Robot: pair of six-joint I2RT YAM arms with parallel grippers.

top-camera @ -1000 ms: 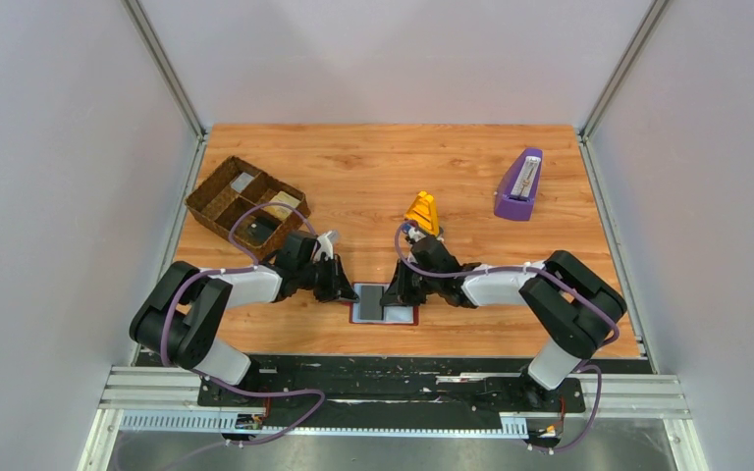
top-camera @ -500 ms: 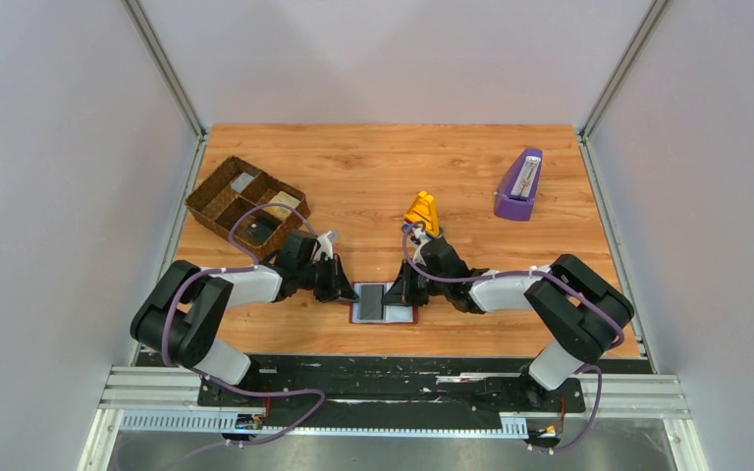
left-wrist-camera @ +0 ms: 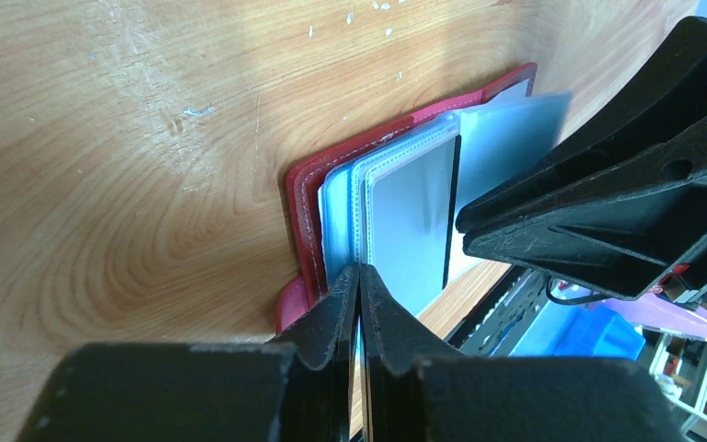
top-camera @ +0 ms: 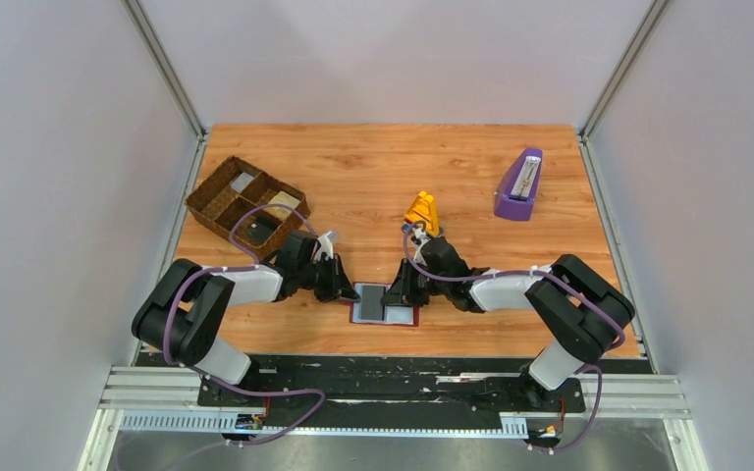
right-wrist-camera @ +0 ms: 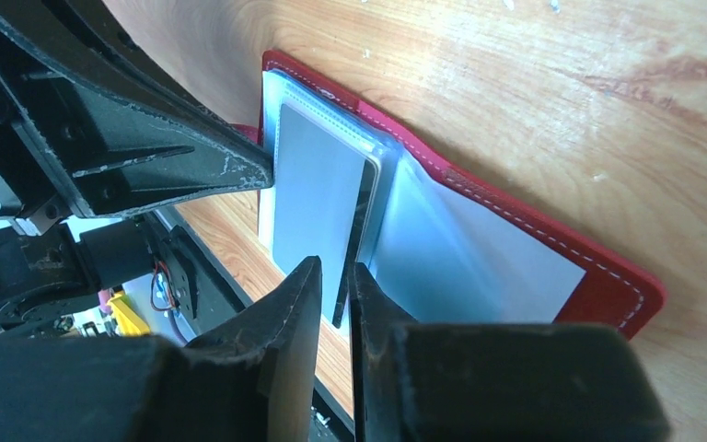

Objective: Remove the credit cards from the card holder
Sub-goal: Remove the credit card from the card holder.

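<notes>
Card holder (top-camera: 385, 305) work starts at the tips. The left end effector (left-wrist-camera: 359, 287) is closed, pinching a plastic sleeve (left-wrist-camera: 339, 221) edge. The right end effector (right-wrist-camera: 336, 269) straddles a grey card (right-wrist-camera: 318, 193) at its dark edge, with a narrow gap showing — gripped or not, I cannot tell. It lies open at 6 o'clock on the worktop (top-camera: 373, 167). No card looks freed — extraction seems barely begun.
</notes>
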